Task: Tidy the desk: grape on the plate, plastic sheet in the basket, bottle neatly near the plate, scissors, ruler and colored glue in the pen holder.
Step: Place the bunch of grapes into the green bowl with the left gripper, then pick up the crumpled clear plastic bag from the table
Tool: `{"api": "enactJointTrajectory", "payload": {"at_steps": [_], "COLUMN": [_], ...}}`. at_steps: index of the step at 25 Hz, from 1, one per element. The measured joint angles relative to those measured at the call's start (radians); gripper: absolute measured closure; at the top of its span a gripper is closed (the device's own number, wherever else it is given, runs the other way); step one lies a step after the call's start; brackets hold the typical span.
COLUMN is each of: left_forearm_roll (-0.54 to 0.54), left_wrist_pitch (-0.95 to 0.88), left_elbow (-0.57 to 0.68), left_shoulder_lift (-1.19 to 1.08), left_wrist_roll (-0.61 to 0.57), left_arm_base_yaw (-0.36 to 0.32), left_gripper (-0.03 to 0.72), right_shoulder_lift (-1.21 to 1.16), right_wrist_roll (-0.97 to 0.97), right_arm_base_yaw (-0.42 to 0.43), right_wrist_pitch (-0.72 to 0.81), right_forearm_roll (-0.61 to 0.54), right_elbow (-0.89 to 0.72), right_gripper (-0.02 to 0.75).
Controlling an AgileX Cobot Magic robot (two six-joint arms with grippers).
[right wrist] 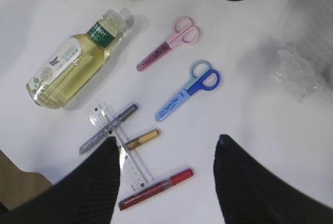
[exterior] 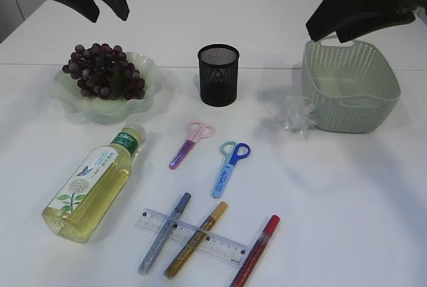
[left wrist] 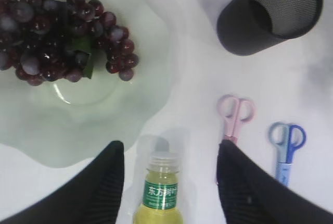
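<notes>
Purple grapes (exterior: 103,70) lie on the pale green plate (exterior: 100,112). A yellow-filled bottle (exterior: 93,183) lies on its side below the plate. Pink scissors (exterior: 190,143) and blue scissors (exterior: 230,167) lie mid-table. A clear ruler (exterior: 190,235) lies among silver (exterior: 163,233), gold (exterior: 195,239) and red glue (exterior: 257,257) pens. Crumpled plastic sheet (exterior: 291,121) rests beside the green basket (exterior: 350,87). The black mesh pen holder (exterior: 218,73) stands upright. My left gripper (exterior: 107,12) hangs open high over the plate and bottle neck (left wrist: 162,193). My right gripper (exterior: 327,33) hangs open above the basket.
The white table's back edge runs behind the plate and basket. Bare tabletop lies at the front right, between the red glue pen (right wrist: 156,187) and the basket. The left wrist view shows the pen holder (left wrist: 270,13) right of the plate.
</notes>
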State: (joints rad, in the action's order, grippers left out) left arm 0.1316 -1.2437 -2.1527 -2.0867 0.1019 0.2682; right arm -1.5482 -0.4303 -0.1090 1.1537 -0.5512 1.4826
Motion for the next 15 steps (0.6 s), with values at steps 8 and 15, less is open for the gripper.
{"api": "enactJointTrajectory", "payload": {"at_steps": [8, 15], "left_forearm_roll": [0.035, 0.036], "left_wrist_pitch": [-0.001, -0.002], "left_elbow": [0.098, 0.217], "left_shoulder_lift": [0.119, 0.204], "left_wrist_roll": [-0.033, -0.065], "left_arm_base_yaw": [0.049, 0.093], "left_gripper": [0.273, 0.273], "right_shoulder_lift": [0.000, -0.012], "right_wrist_roll": [0.000, -0.113], "right_arm_base_yaw": [0.000, 0.000], "right_wrist_pitch": [0.018, 0.026], "right_forearm_roll": [0.175, 0.247], "right_elbow": [0.000, 0.000], "right_gripper": [0.283, 0.283]}}
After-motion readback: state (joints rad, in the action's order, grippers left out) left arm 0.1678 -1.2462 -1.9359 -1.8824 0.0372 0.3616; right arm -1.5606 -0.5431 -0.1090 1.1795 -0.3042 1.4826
